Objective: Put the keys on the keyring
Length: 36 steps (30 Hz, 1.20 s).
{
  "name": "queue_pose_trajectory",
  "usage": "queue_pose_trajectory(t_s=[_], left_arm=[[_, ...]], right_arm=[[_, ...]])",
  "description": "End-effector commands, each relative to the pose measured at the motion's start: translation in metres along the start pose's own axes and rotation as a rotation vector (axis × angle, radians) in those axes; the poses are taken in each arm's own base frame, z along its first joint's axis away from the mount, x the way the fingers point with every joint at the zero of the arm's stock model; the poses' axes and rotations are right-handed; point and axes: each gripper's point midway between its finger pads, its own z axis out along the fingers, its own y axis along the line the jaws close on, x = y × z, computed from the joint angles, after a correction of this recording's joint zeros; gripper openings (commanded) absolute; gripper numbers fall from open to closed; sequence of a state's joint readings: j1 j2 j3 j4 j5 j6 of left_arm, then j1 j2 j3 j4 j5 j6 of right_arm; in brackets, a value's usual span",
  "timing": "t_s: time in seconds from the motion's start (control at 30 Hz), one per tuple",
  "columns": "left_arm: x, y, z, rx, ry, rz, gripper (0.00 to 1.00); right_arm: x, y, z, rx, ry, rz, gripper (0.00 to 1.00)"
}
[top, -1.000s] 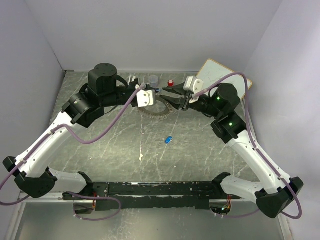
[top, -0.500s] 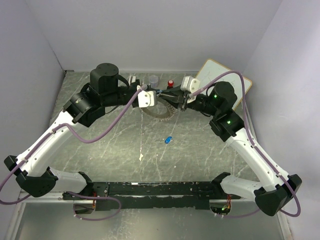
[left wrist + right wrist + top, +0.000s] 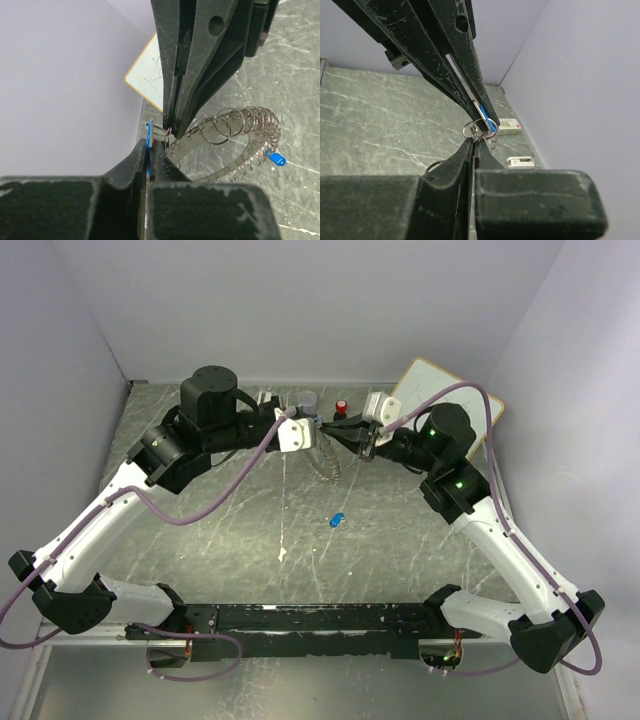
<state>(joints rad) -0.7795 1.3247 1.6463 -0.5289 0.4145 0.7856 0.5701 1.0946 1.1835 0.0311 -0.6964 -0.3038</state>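
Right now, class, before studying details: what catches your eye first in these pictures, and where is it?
Above the far middle of the table, the left gripper pinches a blue key tip to tip with the right gripper, which grips the keyring, a tilted ring fringed with small wire loops. A second blue key lies alone mid-table.
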Motion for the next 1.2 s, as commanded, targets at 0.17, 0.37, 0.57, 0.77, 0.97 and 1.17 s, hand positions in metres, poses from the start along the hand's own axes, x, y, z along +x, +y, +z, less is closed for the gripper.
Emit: queue_pose_trajectory(t_s=[0.17,0.37,0.57,0.77,0.97,1.17], left_arm=[[0.013,0.037,-0.007,-0.22,0.054,0.028,0.07],[0.03,0.033,-0.005,-0.242,0.09,0.011,0.07],[0.038,0.023,0.0,-0.216,0.097,-0.005,0.07],[0.059,0.011,0.01,-0.172,0.151,-0.025,0.07],[0.068,0.002,0.018,-0.148,0.158,-0.035,0.07],[0.065,0.0,0.027,-0.142,0.114,-0.041,0.07]], right_arm=[[-0.026,-0.017,-0.011,0.098,-0.047,0.018,0.0],[-0.03,-0.033,-0.015,0.163,-0.078,0.085,0.0],[-0.035,-0.05,-0.024,0.243,-0.124,0.126,0.0],[-0.043,-0.06,-0.029,0.277,-0.19,0.171,0.0],[-0.05,-0.069,-0.029,0.278,-0.267,0.27,0.0],[-0.047,-0.07,-0.023,0.236,-0.332,0.391,0.0]])
